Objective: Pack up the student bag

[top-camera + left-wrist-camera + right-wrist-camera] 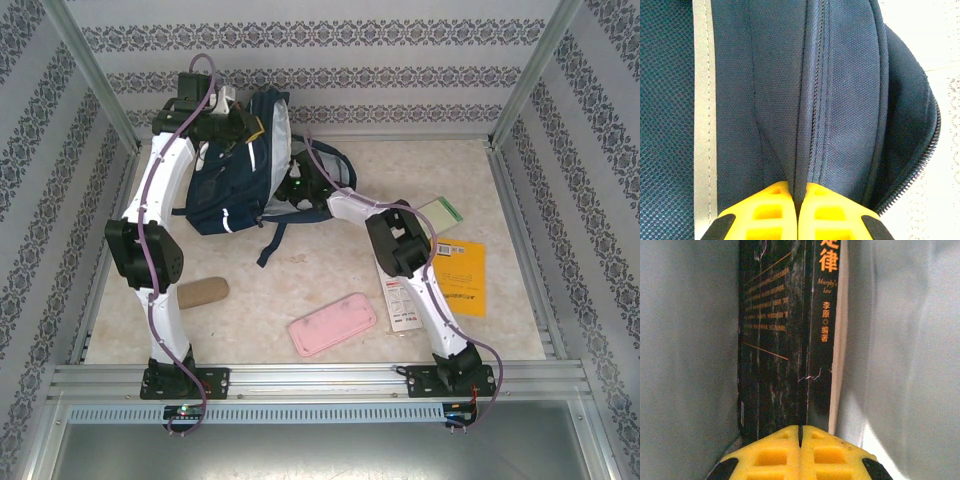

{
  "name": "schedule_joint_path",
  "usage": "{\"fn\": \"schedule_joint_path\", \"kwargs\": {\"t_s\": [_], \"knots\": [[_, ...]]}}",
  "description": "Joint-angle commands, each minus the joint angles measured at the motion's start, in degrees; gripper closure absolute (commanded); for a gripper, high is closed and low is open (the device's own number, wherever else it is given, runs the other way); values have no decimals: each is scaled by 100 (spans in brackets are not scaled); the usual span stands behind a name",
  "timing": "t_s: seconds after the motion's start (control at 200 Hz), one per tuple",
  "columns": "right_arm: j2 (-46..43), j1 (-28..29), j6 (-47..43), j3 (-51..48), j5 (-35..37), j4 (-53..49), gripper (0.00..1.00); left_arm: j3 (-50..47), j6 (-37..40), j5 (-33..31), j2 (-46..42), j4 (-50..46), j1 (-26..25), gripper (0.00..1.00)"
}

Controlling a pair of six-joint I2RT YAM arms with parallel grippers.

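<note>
Back and side walls (350,40) papered white w/ grey ornamental bands. Tabletop (330,270) beige, marbled, framed by alu posts (92,75) and an alu rail (320,380) at near edge. Light bright, even.

The bag (840,100) is navy woven cloth, matt and grainy, with one smooth grey stripe (704,100). My left gripper (797,195) is yellow plastic, smooth and slightly shiny. The book (785,340) has a dark glossy cover, a little cracked.
</note>
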Motion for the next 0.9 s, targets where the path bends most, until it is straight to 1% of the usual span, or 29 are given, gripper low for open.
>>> {"fn": "schedule_joint_path", "kwargs": {"t_s": [0.0, 0.06, 0.115, 0.23, 0.275, 0.44, 0.624, 0.664, 0.839, 0.894], "knots": [[382, 152, 52, 670, -233, -296, 100, 147, 142, 446, -262, 663, -141, 100], [585, 176, 165, 965, -365, -366, 100, 147, 160, 443, -261, 653, -174, 100], [610, 200, 170, 989, -375, -357, 100, 155, 194, 441, -259, 611, -190, 100], [250, 171, -58, 577, -280, -340, 100, 156, 335, 425, -263, 474, -191, 100], [47, 128, -146, 364, -247, -307, 99, 156, 420, 405, -249, 390, -191, 100], [-942, -96, -510, -634, -80, -336, 90, 135, 760, 183, -216, 25, -200, 100], [-2169, -413, -819, -1878, 231, -473, 86, -143, 1214, -159, -223, -219, -270, 100], [-2434, -485, -899, -2155, 303, -556, 84, -254, 1267, -207, -225, -200, -303, 100], [-3674, -850, -1277, -3413, 719, -1049, 81, -689, 1461, -331, -192, -41, -453, 100], [-4074, -970, -1426, -3801, 889, -1282, 78, -752, 1491, -331, -116, -2, -534, 100]]}}
